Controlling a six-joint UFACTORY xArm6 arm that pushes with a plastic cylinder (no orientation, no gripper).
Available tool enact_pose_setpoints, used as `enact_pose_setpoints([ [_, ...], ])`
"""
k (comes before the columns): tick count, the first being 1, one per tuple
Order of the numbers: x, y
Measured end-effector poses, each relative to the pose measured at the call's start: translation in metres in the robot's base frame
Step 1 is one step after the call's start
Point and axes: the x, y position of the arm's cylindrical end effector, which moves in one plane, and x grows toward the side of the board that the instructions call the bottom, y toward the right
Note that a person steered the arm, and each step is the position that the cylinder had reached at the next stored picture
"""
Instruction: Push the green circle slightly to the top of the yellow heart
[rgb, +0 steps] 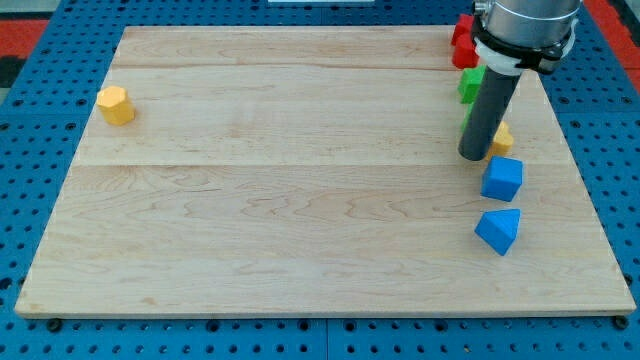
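Note:
My tip (474, 156) rests on the board at the view's right, at the lower end of the dark rod. A yellow block (503, 138), partly hidden by the rod, lies just right of the tip; its shape is unclear. A green block (470, 84) shows left of the rod above the tip, mostly in view, with a further green sliver (465, 122) lower down. The rod covers most of the lower one.
A red block (462, 42) sits at the view's top right, partly under the arm. A blue cube (502, 178) and a blue triangular block (499, 230) lie below the tip. A yellow hexagonal block (116, 104) sits at the far left.

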Motion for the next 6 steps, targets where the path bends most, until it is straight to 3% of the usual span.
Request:
enact_pose_setpoints([
  [2, 0.0, -0.072],
  [4, -0.025, -0.003],
  [6, -0.041, 0.007],
])
